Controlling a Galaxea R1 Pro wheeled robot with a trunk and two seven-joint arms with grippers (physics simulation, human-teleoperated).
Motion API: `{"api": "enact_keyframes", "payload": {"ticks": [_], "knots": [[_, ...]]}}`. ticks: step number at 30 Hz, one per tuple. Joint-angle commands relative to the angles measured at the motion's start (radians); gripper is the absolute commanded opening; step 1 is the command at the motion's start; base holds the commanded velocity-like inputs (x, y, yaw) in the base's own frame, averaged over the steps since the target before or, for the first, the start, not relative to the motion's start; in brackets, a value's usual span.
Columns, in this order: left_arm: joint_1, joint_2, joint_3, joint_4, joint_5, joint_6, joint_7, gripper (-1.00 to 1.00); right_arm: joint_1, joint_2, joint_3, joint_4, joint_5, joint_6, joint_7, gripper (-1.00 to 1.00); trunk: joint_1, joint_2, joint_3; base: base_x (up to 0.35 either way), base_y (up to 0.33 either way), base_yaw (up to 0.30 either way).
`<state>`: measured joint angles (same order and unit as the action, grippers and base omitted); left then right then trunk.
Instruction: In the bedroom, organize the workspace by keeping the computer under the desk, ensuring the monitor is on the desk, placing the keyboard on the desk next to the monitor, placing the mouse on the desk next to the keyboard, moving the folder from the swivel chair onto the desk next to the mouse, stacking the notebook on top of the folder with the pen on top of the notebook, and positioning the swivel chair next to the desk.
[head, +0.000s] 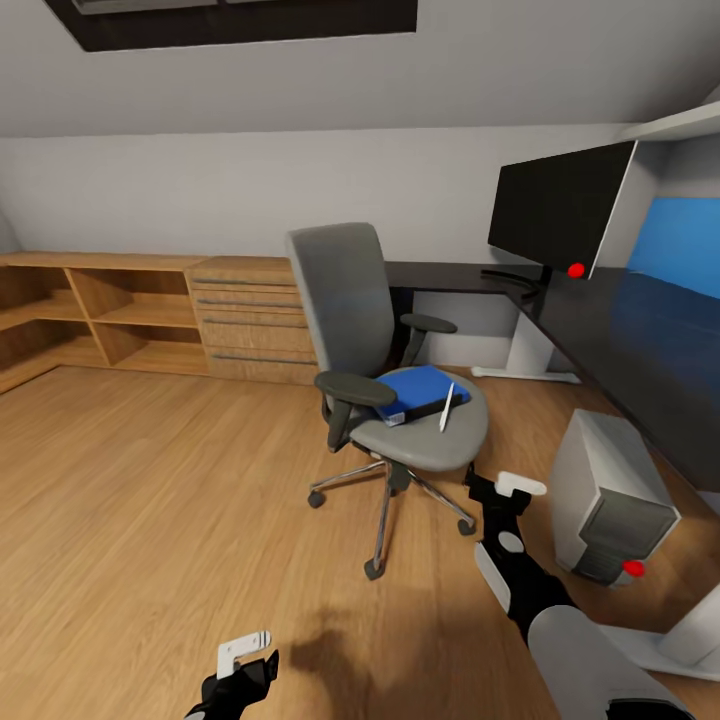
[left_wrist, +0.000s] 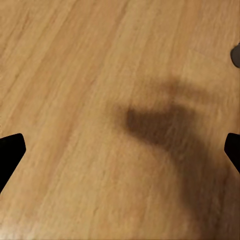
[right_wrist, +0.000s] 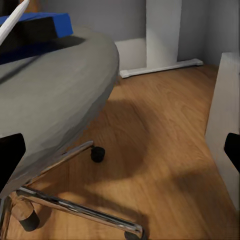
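Presently: flat blue rigid folder (head: 424, 389) on grey padded swivel chair (head: 385, 345), likely light, slippery; grip its free edge. My claws (head: 503, 488) gaped, empty.

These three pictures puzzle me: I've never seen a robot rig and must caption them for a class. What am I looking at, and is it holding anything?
It is a simulated wheeled robot with two arms. The big picture comes from its head camera, looking down over a bedroom. The other two come from cameras near each gripper.

The left gripper hangs over bare wooden floor, open and empty. The right gripper is open too, beside the swivel chair.

On the chair's seat lie a blue folder and a pen. The monitor stands on the black desk; a computer tower stands on the floor beside it.
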<state>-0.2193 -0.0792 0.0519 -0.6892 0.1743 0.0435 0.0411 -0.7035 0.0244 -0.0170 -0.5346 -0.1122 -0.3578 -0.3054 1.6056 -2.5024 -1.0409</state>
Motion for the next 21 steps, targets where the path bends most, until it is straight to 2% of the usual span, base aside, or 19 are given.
{"api": "enact_keyframes", "payload": {"ticks": [1,10,17,21], "knots": [[0.0,-0.001,0.001,0.001,0.01,0.002,0.002,1.0,-0.001,-0.003,-0.011,0.0,-0.012,-0.004,0.004,1.0,0.0,0.0,-0.001,0.012,0.004,0.0],[0.0,-0.001,0.0,0.005,0.01,-0.002,0.002,1.0,-0.001,-0.01,-0.066,-0.004,-0.044,0.002,0.013,1.0,0.0,0.0,-0.001,0.005,0.002,0.0],[0.0,-0.002,0.0,0.005,0.01,-0.002,0.002,1.0,-0.001,-0.017,-0.085,-0.023,-0.055,0.028,0.029,1.0,0.0,0.0,-0.001,0.0,0.0,0.0],[0.0,-0.002,-0.001,0.005,0.01,-0.002,0.002,1.0,-0.001,-0.024,-0.102,-0.048,-0.092,0.07,0.067,1.0,0.0,0.0,-0.001,0.0,0.0,0.0]]}}
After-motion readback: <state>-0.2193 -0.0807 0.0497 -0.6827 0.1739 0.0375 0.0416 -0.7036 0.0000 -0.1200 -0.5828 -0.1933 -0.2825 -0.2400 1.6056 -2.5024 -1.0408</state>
